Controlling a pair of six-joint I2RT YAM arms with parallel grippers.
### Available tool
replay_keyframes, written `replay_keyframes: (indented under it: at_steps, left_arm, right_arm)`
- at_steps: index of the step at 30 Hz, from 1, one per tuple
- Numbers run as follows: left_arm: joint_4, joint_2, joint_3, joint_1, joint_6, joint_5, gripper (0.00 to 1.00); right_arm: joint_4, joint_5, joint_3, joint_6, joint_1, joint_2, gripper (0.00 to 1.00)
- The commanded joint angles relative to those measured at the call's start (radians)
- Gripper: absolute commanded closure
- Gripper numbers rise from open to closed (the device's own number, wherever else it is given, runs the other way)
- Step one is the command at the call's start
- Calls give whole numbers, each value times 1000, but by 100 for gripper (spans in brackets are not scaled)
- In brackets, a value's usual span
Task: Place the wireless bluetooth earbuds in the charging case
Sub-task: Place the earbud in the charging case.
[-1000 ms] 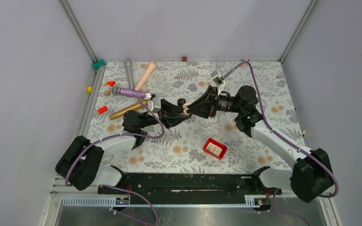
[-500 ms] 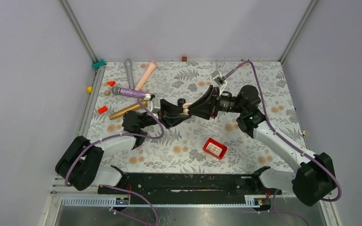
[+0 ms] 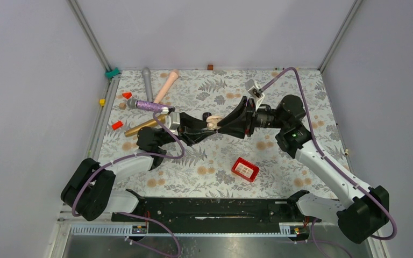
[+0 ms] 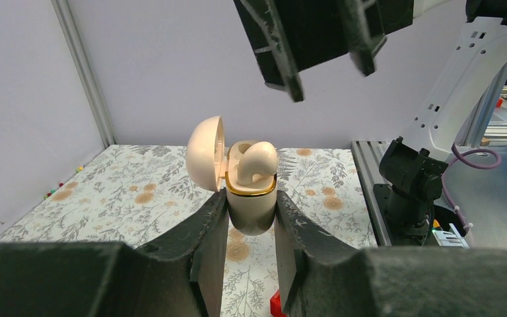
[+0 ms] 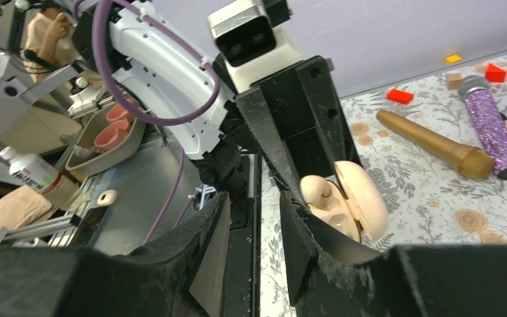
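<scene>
**Case in left tool, lid open, one earbud seated**

Left tool (image 4: 249, 201): closed on the case (image 4: 251, 216), one finger on each side of its lower body. The case is held upright, off the counter (image 3: 204, 91), over its middle. The lid (image 4: 206, 153) is swung open to one side.

Earbud (image 4: 256, 162): cream, sitting in the case. Its rounded top stands above the gold rim. Cannot tell whether a second bud sits beside it.

Right tool (image 4: 330, 79): jaws apart by a modest gap, nothing between them. It is near the open top of the case but not touching it. In its own wrist view the gap between the fingers (image 5: 221, 218) is bare, and the case with its bud lies just past the fingertips.

Top view: the two tools meet tip to tip at mid-counter, with the case between them.

Elsewhere on the counter:
- Red box (image 3: 245, 169), near side, well apart from the tools. Whitish contents too small to tell.
- Gold mic (image 3: 142, 126) and purple mic (image 3: 149, 105), far left.
- Two small red blocks (image 3: 117, 125) near the left edge.
</scene>
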Motion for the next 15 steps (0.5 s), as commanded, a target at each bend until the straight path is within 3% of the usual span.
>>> replay_keyframes:
  at_steps: [1,9,15]
  left_arm:
    - [67,-25,-2,7,12,22,98]
    - [67,-12,0,7,3,21,99]
    - [67,-10,2,7,-1,21,99]
  right_arm:
    - [158,-100,10,96,3,-4,58]
    - [214,-114,-17,123,35,27,55]
    - [143,-84,-10,68,49,55,54]
